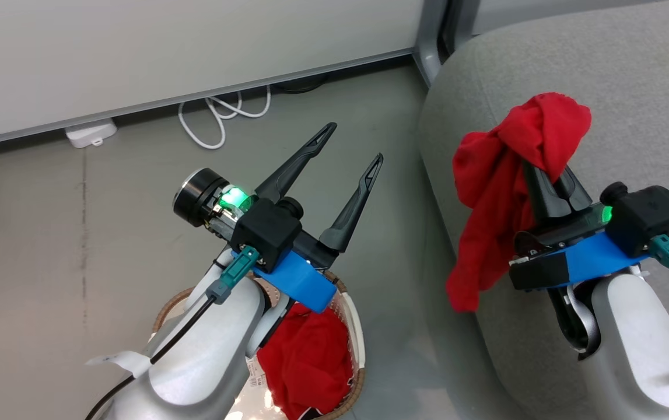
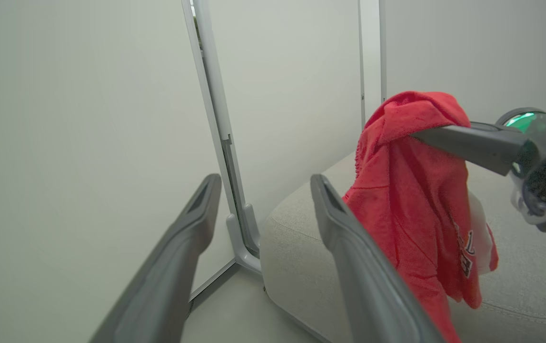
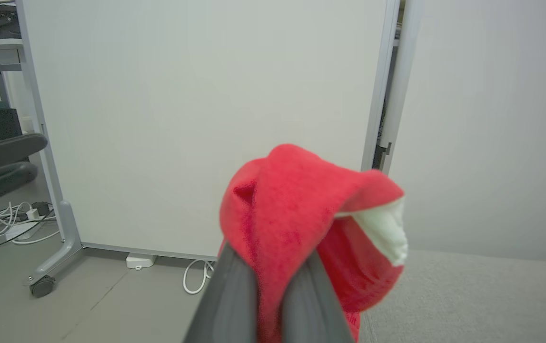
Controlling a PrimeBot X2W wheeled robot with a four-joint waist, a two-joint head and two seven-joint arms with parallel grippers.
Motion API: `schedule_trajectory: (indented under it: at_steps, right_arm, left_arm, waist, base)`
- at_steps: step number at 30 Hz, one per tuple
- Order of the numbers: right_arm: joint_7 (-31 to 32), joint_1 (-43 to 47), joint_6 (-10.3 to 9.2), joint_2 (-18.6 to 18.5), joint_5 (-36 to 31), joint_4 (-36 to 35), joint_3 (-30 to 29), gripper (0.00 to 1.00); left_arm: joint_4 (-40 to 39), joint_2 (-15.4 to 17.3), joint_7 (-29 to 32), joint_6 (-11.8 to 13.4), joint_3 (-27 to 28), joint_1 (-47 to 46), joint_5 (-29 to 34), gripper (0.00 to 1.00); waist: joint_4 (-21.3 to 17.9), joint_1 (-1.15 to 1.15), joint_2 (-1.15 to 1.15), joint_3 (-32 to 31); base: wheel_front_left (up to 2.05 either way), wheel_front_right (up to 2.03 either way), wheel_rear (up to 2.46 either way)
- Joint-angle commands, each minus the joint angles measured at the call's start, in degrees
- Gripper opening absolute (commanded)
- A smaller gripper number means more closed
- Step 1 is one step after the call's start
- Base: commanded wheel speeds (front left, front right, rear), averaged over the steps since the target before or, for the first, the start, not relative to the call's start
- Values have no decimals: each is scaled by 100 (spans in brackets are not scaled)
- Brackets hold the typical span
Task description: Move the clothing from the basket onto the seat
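Step in hand: carrying the first piece across to the sofa.

The right claw (image 1: 547, 175), at the right of the head view, pinches a red garment (image 1: 489, 192). The cloth wraps over the fingertips and hangs down the claw's left side, above the rounded front edge of the sofa (image 1: 631, 87). In the right wrist view the fingers (image 3: 227, 300) press together with red cloth between them, and a white panel (image 3: 382, 228) shows at the right of the bunch. The left wrist view shows black-and-white lettering (image 2: 465, 252) low on the hanging cloth. Whether the hem touches the cushion cannot be told.

The left claw (image 1: 355, 142), in the middle of the head view, is spread with nothing between its fingers.

The basket (image 1: 165, 306), at the bottom centre and partly behind the left forearm (image 1: 206, 350), holds a second red garment (image 1: 305, 356) crumpled against its right wall.

Judgement: roughly half the task remains. The next move calls for carrying the cloth further over the cushion, lowering it until it rests there, then parting the fingers. The cloth wrapped over the tips may cling on release.
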Motion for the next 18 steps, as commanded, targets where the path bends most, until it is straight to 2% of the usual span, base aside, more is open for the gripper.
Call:
schedule_trajectory:
  at_steps: [1,10,18]
  right_arm:
    - [-6,108,3,17,-36,-88,-80,0]
    - [-6,560,3,120,-77,-357,-457,0]
    - [-6,921,3,195,-75,-481,-631,0]
  left_arm:
    - [14,30,-16,-1,-23,-24,34,100]
    - [124,3,-16,-65,-282,-148,61,100]
    - [201,-67,-16,-76,-396,-165,19,100]
  waist:
    - [-296,0,0,155]
    - [-1006,0,0,245]
    - [-1353,0,0,241]
  base:
    - [0,0,0]
    - [0,0,0]
    - [0,0,0]
